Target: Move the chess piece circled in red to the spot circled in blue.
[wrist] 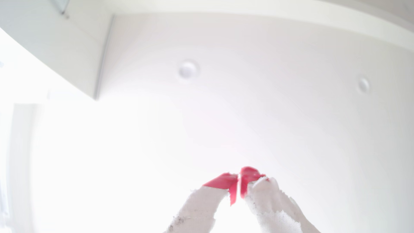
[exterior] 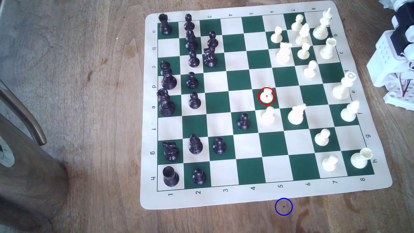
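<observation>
The chess piece, a cream pawn ringed in red, stands on a green square near the middle of the board. The spot, a blue circle on bare brown wood, lies just off the board's near edge, below the file marked 5. In the wrist view my gripper points up at a bright white ceiling, its two white fingers with red-taped tips pressed together, nothing between them. The arm's white base sits at the exterior view's right edge, well away from the pawn.
Another cream pawn and a cream knight stand right by the ringed pawn, with a black pawn nearby. Black pieces crowd the exterior view's left files, cream ones the right. A dark metal cylinder stands at the left.
</observation>
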Robot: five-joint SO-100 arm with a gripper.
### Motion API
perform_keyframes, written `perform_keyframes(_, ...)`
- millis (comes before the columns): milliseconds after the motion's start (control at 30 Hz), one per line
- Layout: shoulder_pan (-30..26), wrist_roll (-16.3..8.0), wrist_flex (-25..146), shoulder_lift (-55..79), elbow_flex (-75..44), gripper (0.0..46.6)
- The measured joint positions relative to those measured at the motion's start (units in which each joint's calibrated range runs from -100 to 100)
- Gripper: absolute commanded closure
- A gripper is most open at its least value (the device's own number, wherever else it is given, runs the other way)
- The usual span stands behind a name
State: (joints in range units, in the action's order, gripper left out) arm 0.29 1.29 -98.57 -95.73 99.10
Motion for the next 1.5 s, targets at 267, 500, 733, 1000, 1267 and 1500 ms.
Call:
perform_keyframes(267, 0.0, 0.0, 0.0, 0.0, 0.0, 46.5)
perform_keyframes(500, 0.0, 0.0, 0.0, 0.0, 0.0, 46.5)
perform_keyframes(733, -0.37, 0.15, 6.69, 0.0, 0.0, 46.5)
perform_keyframes(1000, 0.37, 0.15, 53.07, 0.08, 0.0, 46.5)
perform_keyframes(1267, 3.17, 1.76, 89.56, 10.22, -0.27, 46.5)
perform_keyframes(1500, 3.91, 0.24, 120.08, 23.96, -10.48, 45.7)
